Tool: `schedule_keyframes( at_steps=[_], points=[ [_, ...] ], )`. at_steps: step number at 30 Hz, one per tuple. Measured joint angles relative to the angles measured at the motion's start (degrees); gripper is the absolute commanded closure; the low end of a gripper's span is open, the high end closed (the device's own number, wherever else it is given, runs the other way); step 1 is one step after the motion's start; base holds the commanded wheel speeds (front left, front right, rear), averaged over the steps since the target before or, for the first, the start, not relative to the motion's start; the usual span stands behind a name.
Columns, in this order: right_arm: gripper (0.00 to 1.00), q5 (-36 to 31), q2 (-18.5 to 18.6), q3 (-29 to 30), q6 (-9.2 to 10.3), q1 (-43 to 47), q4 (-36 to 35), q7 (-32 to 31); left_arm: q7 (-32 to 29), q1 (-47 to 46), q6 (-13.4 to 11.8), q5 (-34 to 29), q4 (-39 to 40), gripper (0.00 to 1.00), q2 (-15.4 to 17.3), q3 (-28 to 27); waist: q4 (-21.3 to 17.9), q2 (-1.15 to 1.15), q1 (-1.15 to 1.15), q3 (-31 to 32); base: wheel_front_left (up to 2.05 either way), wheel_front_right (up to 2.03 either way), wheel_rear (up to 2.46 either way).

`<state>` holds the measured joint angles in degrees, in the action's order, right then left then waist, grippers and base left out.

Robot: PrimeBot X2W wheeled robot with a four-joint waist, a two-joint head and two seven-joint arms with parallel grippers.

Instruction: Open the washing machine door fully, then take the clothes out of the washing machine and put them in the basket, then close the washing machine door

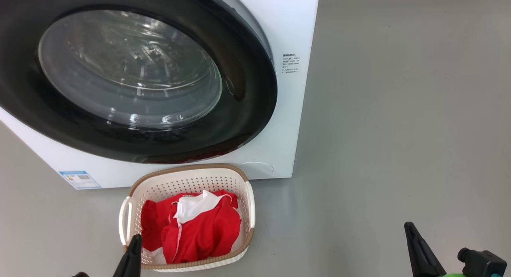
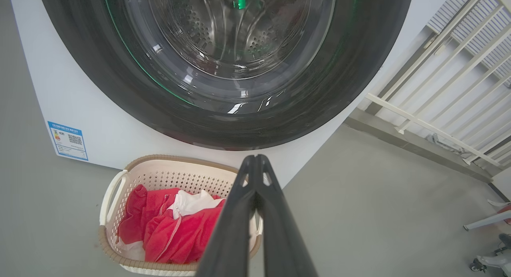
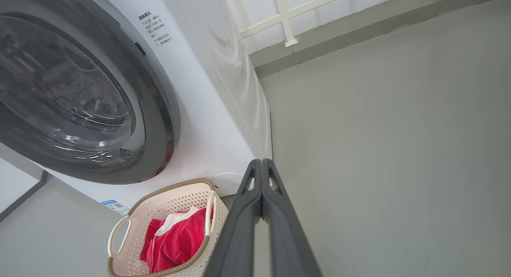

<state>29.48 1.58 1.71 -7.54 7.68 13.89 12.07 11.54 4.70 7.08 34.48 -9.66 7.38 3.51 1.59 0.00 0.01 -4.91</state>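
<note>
Nearest, the left fingers (image 1: pixel 133 249) are pressing together, tip against tip, and are holding nothing; in the head view they are rising at the lower left, their tip overlapping the near left corner of the basket (image 1: pixel 187 167), though I cannot tell whether they are touching it; the right fingers (image 1: pixel 413 239) are likewise pressing shut and empty at the lower right, hanging over bare grey floor (image 1: pixel 399 129), well apart from the basket.

Just beyond the left fingers, the basket is sitting on the floor right in front of the washing machine (image 1: pixel 287 121); the clothes (image 1: pixel 199 229) are lying bunched inside it, red fabric with a white panel showing on top.

Behind the basket, the washing machine door (image 1: pixel 247 101) is sitting closed against the white front, its glossy black rim ringing the clear glass; a blue sticker (image 1: pixel 80 179) is showing low on the front to the left, and a small text label (image 1: pixel 290 63) is sitting beside the door's right edge.

Farther off, in the left wrist view, a white railing (image 2: pixel 439 69) is running past the machine's side; the right wrist view is catching the same railing above the floor.
</note>
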Motion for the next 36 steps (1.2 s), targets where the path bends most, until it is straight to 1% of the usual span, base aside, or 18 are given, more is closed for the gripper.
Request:
schedule_keyframes(
  at_steps=[36],
  points=[
    [1.0,21.63,0.94,0.57,0.0,-3.41,0.38,-5.04,-5.0,-2.49,0.0,19.91,-1.77,1.0,-0.98,-1.57,-0.52,0.0,-0.01,1.56,0.0,0.0,0.0]
  ],
)
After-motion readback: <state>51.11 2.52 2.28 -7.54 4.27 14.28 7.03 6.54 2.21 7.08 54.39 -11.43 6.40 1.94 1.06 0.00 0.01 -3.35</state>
